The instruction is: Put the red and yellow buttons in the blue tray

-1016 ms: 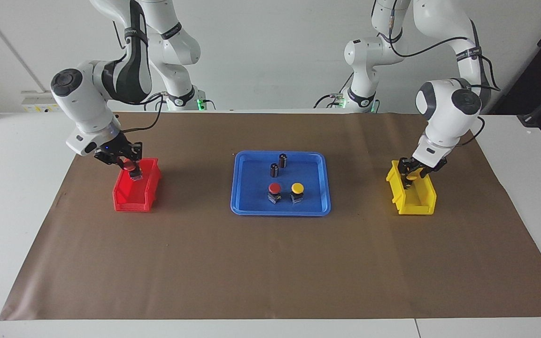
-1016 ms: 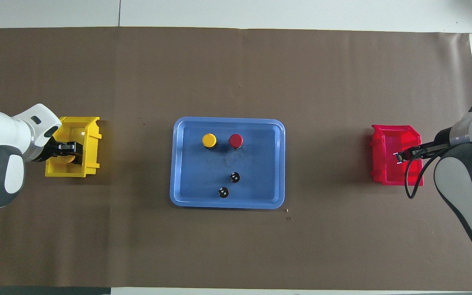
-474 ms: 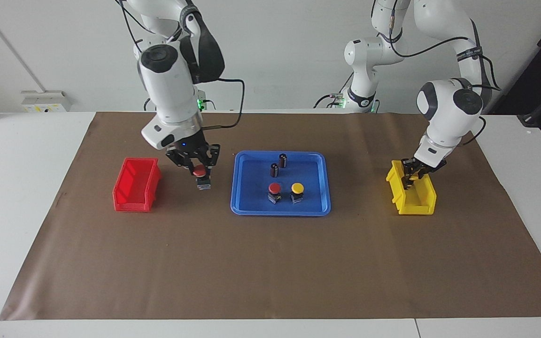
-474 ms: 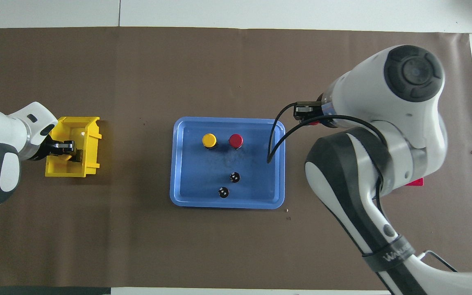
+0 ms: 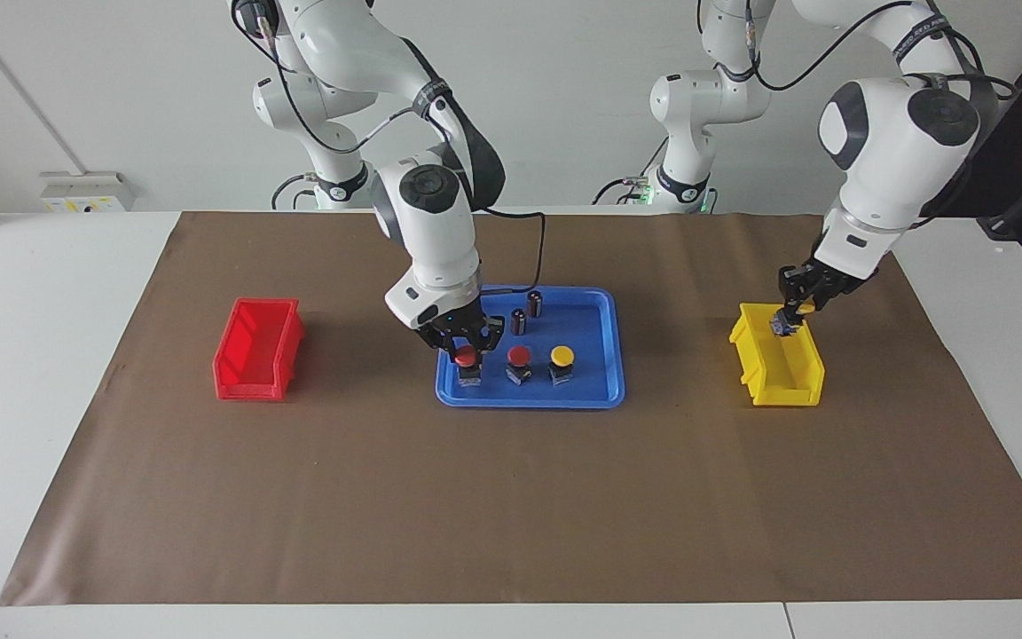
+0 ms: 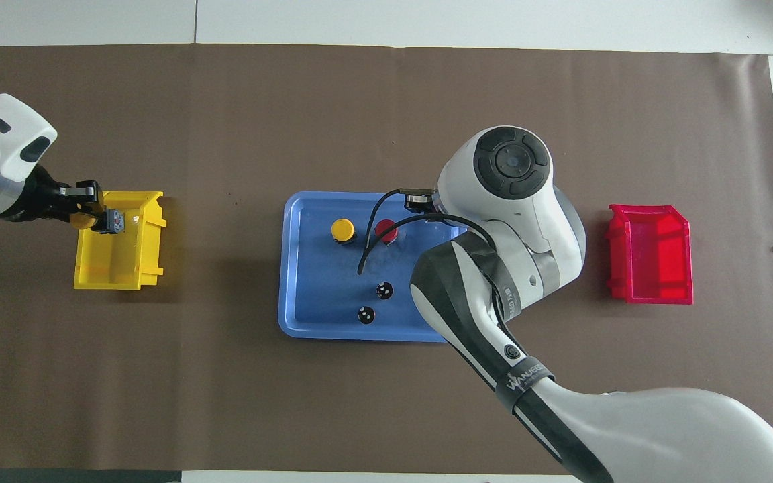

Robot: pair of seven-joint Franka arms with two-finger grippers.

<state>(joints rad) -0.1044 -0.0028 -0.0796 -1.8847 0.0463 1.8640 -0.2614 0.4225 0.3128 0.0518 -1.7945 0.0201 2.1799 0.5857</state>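
The blue tray [image 5: 530,401] lies mid-table and also shows in the overhead view [image 6: 306,268]. In it stand a red button [image 5: 519,358] [image 6: 386,231] and a yellow button [image 5: 562,358] [image 6: 342,230]. My right gripper [image 5: 467,348] is shut on a second red button [image 5: 467,358], held at the end of the tray toward the right arm, beside the other red button. I cannot tell if it touches the floor. In the overhead view the arm hides it. My left gripper [image 5: 786,318] [image 6: 99,218] is shut on a yellow button [image 6: 83,218], raised just above the yellow bin [image 5: 782,371] [image 6: 118,261].
Two dark capless cylinders [image 5: 518,321] [image 5: 534,303] stand in the tray, nearer to the robots than the buttons. A red bin [image 5: 258,351] [image 6: 651,255] sits toward the right arm's end of the table. Brown paper covers the table.
My right gripper carried the red button from the red bin across to the blue tray. My left gripper lifted the yellow button up out of the yellow bin.
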